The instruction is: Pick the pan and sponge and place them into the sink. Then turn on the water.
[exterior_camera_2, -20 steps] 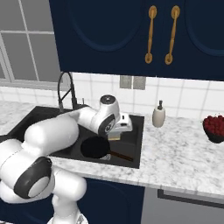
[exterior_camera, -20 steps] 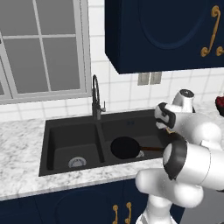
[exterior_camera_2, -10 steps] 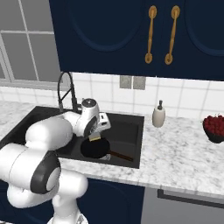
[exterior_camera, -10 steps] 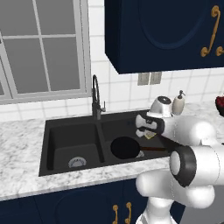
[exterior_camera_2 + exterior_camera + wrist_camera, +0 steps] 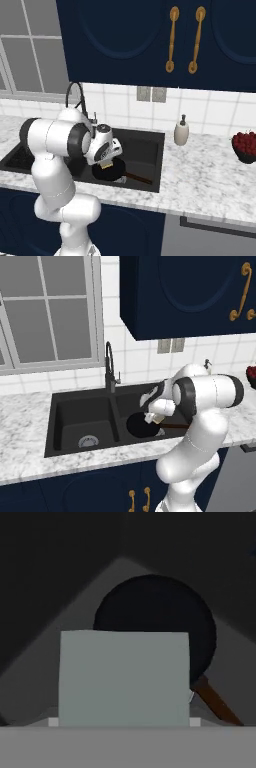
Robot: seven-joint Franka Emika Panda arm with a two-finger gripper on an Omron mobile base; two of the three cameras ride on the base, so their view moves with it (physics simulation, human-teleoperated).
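Gripping the sponge [image 5: 124,677] between its fingers, claw [image 5: 153,417] poised over the right basin of the sink [image 5: 65,406], pan [image 5: 155,617] lying directly beneath it.

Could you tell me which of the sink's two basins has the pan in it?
The right basin, on the soap dispenser's side: the pan lies there, while the left basin holds none.

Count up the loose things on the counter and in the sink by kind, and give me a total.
Pan, lying in the sink's right basin: 1
Sponge, held in the gripper above the pan: 1
Soap dispenser, on the counter: 1
Bowl of red fruit, on the counter: 1
Total: 4
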